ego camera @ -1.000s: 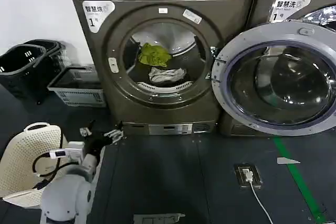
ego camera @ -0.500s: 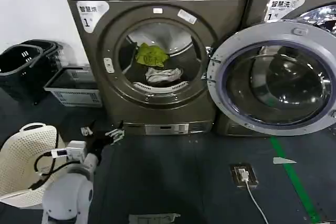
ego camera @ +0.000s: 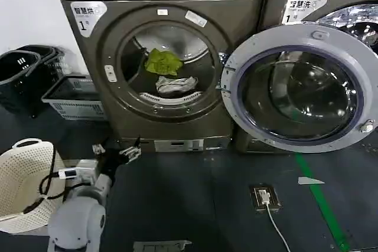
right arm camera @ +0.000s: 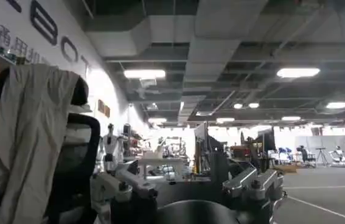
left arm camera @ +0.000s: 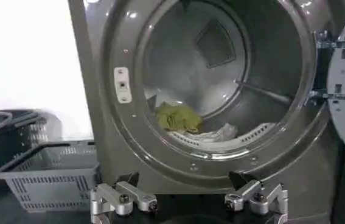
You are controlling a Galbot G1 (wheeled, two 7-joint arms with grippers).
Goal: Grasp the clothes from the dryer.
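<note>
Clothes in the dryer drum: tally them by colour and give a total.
Yellow-green crumpled cloth piece: 1
White-grey crumpled cloth piece: 1
Total: 2, both lying inside the open round drum mouth of the bronze-grey metal dryer.

The dryer [ego camera: 159, 69] carries a white sticker [ego camera: 87, 15] at the upper left of its front with a line of Chinese characters above the number "1". The neighbouring machine [ego camera: 322, 4] bears a similar white sticker [ego camera: 305, 7], also reading "1". In the right wrist view, large dark letters "B O" stand on a white wall [right arm camera: 44, 30].
</note>
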